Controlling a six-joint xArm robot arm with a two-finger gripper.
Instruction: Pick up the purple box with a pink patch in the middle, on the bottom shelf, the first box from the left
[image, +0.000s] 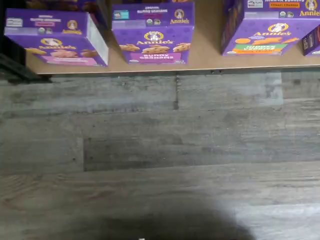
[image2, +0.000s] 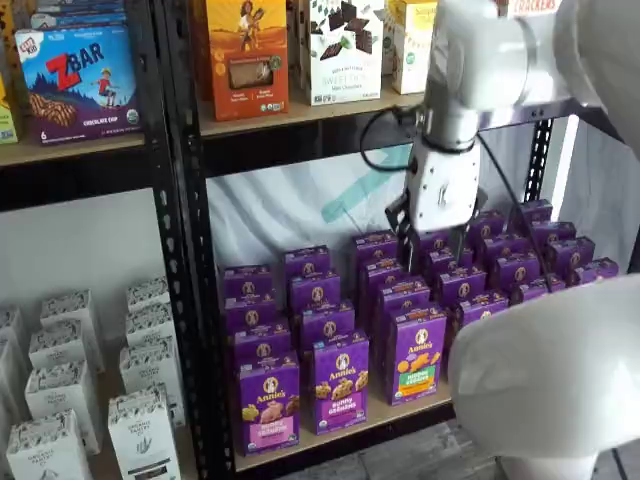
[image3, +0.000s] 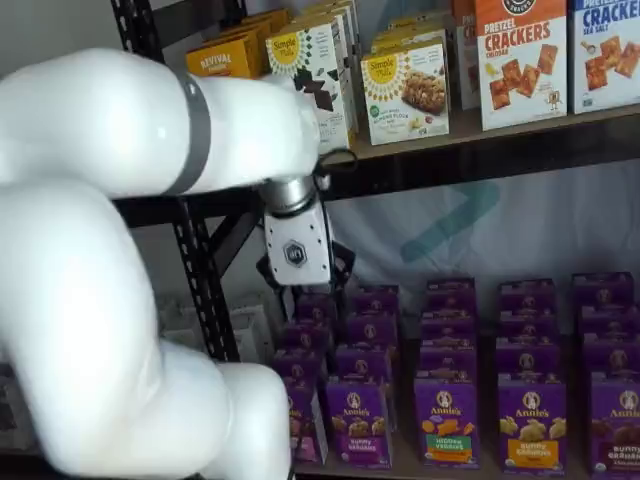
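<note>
The gripper (image2: 436, 250) hangs with its black fingers (image2: 409, 245) spread wide and nothing between them, up in the air ahead of the purple rows on the bottom shelf (image2: 345, 432). From the fingers, the purple box (image2: 268, 403) lies below, toward the rack's upright (image2: 195, 300), and farther in, away from the robot. It stands at the front end of the row nearest that upright, its long axis vertical. In a shelf view the arm's white bulk covers most of that corner. The next move will likely need a drop and a sideways shift toward the upright.

Its front reads "Annie's" under a rabbit logo, with a pink patch low down; the wording on the patch is too blurred to read. The neighbouring carton (image2: 338, 382) reads "Bunny Grahams". Higher shelves hold a "ZBar" box (image2: 78, 82) and "Pretzel Crackers" (image3: 520, 60).
</note>
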